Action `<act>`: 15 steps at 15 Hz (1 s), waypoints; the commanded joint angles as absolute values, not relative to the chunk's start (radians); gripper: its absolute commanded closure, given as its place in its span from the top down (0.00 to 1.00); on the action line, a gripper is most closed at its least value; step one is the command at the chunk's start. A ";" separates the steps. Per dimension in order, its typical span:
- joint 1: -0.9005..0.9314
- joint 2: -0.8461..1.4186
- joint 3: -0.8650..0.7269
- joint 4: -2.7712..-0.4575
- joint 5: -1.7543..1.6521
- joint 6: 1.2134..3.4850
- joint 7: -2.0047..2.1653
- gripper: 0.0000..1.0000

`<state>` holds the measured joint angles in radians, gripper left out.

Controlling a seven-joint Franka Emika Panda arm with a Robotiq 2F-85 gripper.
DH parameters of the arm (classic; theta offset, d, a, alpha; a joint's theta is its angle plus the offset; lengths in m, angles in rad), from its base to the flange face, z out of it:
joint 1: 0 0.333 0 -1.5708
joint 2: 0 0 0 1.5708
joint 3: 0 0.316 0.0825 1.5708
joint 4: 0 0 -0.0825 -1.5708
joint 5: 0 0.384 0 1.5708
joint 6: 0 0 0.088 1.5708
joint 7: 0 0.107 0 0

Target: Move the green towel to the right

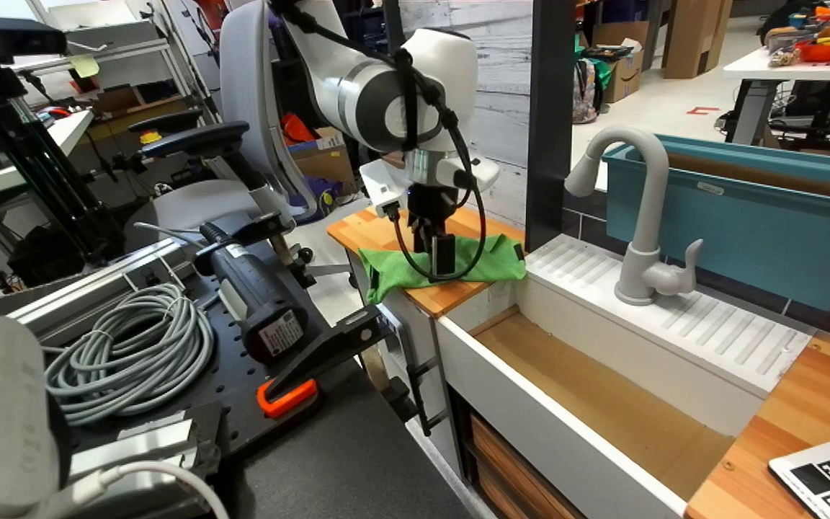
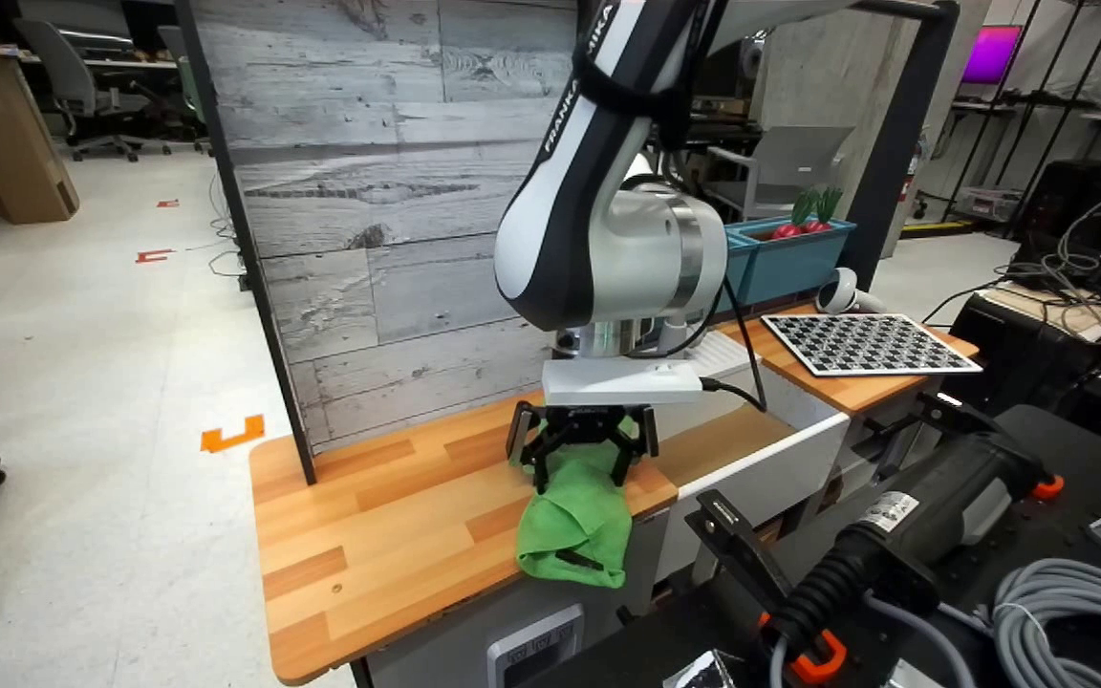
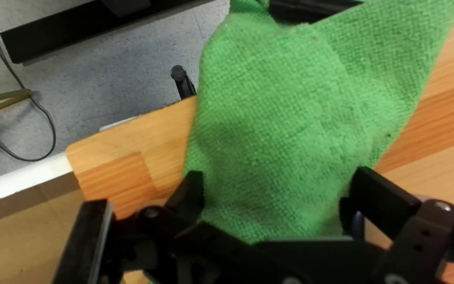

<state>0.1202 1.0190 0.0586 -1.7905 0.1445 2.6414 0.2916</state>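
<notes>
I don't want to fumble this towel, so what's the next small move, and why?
Probably lift the open fingers up and away from the towel: in the wrist view they stand apart, one on each side of the green towel, and both exterior views show them down at the towel.

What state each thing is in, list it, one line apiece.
Green cloth towel: creased, one end past the edge of the striped wooden counter.
Black two-finger gripper: open, straddling the towel.
Light gray gooseneck faucet: upright, no running water seen.
Long gray cable: coiled.
Black-and-white checkered board: lying flat.
Teal rectangular planter: upright.
Rectangular purple screen: lit.
</notes>
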 commanded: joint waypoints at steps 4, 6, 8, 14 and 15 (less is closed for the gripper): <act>0.152 0.867 0.049 -1.969 0.151 2.729 0.289 1.00; 0.170 0.811 0.047 -2.032 0.149 2.762 0.296 1.00; 0.173 0.738 0.062 -2.103 0.156 2.789 0.290 1.00; 0.183 0.709 0.061 -2.110 0.150 2.765 0.289 1.00; 0.183 0.704 0.061 -2.116 0.150 2.765 0.289 1.00</act>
<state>0.1787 0.7039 0.0646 -2.1181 0.1445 2.7676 0.2927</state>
